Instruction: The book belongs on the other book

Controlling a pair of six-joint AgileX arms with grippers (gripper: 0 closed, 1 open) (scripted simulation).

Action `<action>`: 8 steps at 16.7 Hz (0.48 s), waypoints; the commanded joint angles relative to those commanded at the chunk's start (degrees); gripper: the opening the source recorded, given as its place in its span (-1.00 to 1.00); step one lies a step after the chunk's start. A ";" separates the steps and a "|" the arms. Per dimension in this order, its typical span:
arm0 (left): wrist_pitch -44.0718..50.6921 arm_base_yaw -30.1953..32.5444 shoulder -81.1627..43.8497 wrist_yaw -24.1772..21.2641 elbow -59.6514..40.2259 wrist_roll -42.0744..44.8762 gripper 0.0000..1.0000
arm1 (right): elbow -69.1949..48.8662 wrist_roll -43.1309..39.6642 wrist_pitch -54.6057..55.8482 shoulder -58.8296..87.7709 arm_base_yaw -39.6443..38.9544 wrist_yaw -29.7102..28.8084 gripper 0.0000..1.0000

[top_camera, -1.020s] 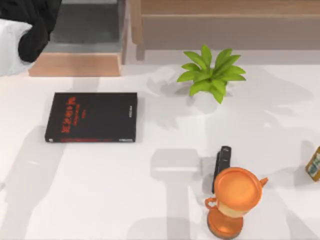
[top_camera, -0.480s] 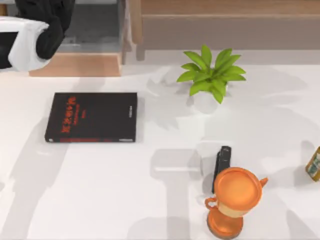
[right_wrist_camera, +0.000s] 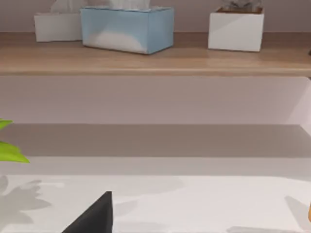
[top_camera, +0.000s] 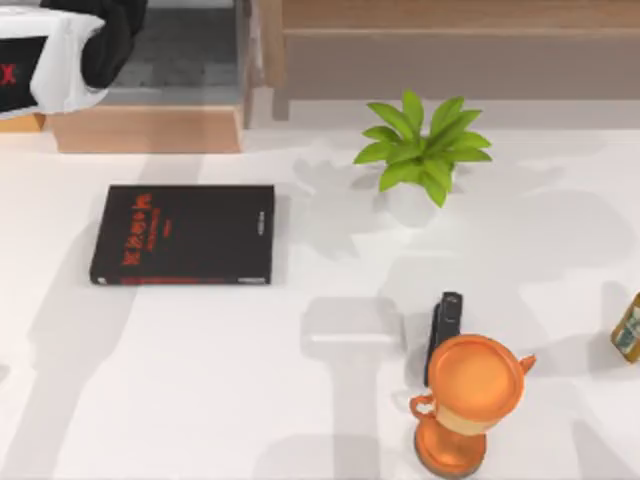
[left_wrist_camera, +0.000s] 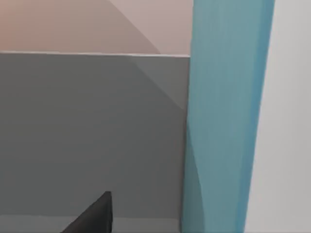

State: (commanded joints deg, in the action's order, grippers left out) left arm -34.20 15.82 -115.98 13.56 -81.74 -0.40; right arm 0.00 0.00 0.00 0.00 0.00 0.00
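The flat black book with red lettering [top_camera: 183,234] lay bare; the light-blue book [left_wrist_camera: 226,116] stood upright before the left wrist camera, unplaced; tool grip unclear

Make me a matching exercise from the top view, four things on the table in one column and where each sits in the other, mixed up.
Things:
1. black book
2. green plant
3. orange trophy
4. slim black object

Places:
A. near edge, right of centre
B. left half of the table
C. touching the trophy's cup on its far-left side in the image
D. far side, right of the black book

Pairs: 1-B, 2-D, 3-A, 4-C
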 joint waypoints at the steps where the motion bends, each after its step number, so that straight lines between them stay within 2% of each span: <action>1: 0.13 0.22 -0.44 0.19 -0.56 -0.01 1.00 | 0.00 0.00 0.00 0.00 0.00 0.00 1.00; 5: 0.16 0.27 -0.53 0.23 -0.67 -0.01 1.00 | 0.00 0.00 0.00 0.00 0.00 0.00 1.00; 8: 0.16 0.27 -0.53 0.23 -0.67 -0.01 0.55 | 0.00 0.00 0.00 0.00 0.00 0.00 1.00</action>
State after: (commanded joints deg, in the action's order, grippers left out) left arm -34.04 16.10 -116.52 13.79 -82.41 -0.41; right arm 0.00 0.00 0.00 0.00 0.00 0.00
